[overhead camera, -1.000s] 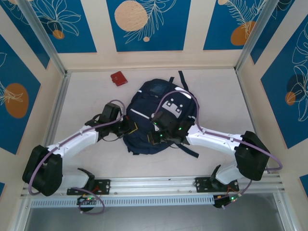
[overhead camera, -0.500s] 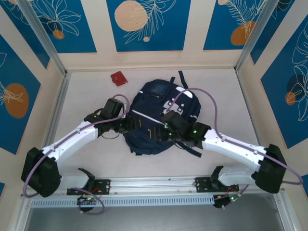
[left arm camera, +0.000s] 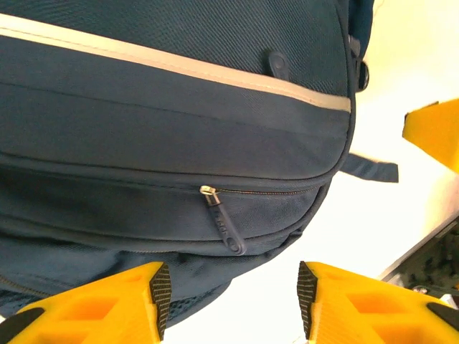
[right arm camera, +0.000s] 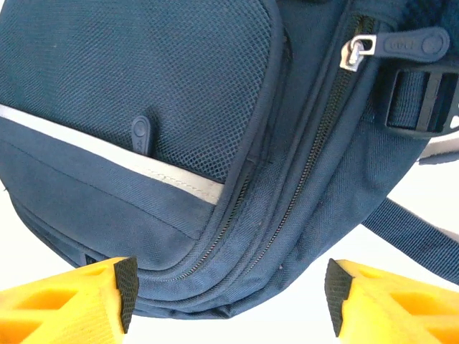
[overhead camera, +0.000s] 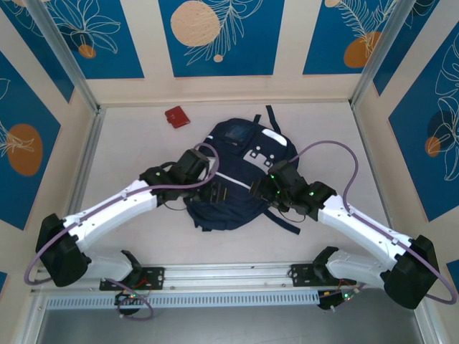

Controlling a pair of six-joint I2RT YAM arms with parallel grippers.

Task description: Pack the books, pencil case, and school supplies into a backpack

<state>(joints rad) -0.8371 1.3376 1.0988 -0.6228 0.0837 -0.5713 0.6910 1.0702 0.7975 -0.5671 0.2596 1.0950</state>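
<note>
Navy fabric backpack (overhead camera: 229,154) judged soft, floppy; laid flat mid-tabletop. Hold best taken at zipper pull (left arm camera: 222,218). Left end effector (left arm camera: 233,294) and right end effector (right arm camera: 229,294) seen parted, empty.

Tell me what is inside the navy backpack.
Nothing inside shows. The large navy-blue fabric backpack lies flat on the pale table, and the zips seen from both wrist views run closed, so any contents are covered by fabric.

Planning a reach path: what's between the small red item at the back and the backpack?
Bare table, in the top view: nothing lies between the small red item and the backpack.
</note>
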